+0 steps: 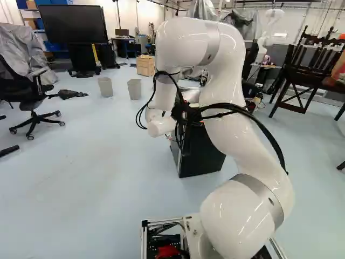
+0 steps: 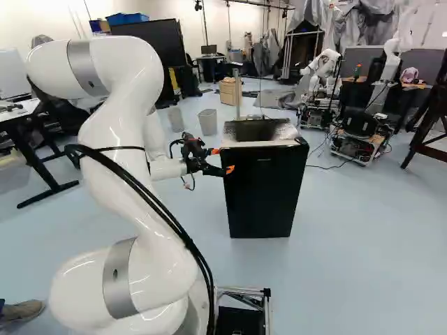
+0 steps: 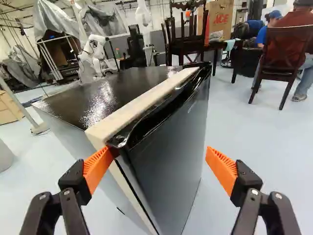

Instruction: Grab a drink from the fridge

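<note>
In the right base view my gripper [image 2: 223,160] is at the upper edge of the black fridge [image 2: 264,195], on the side toward the arm. The fridge stands upright on the floor with its door against the body. My gripper [image 3: 159,159] is open in the wrist view, its orange pads wide apart. One pad [image 3: 97,166] is close against the door's top corner, by the pale strip [image 3: 142,105]; whether it touches is unclear. The other pad [image 3: 221,169] stands off the door's front face [image 3: 171,161]. The fridge's inside is hidden, and no drink shows there.
Two grey bins [image 1: 135,89] and a wooden box [image 1: 145,65] stand beyond the fridge. Another robot [image 2: 323,70] is at the back. An office chair [image 1: 33,97] stands at the left of the left base view, dark wooden chairs [image 1: 304,70] at its right.
</note>
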Available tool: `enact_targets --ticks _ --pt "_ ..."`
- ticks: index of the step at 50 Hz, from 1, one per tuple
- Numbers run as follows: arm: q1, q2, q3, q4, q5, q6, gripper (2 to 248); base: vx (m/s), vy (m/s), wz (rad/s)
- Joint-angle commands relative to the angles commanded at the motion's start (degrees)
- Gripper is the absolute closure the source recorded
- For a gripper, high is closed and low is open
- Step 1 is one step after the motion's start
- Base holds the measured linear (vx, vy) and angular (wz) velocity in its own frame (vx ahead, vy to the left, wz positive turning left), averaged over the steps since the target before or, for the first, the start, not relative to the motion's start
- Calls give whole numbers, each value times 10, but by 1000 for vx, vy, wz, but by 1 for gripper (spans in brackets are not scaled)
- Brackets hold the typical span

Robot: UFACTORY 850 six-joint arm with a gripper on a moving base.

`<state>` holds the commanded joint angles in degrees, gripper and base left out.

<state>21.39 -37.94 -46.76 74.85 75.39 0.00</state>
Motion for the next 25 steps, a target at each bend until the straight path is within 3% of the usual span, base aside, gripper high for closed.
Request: enact_targets --ticks 25 --pt "-13 7 13 19 0 0 3 0 0 0"
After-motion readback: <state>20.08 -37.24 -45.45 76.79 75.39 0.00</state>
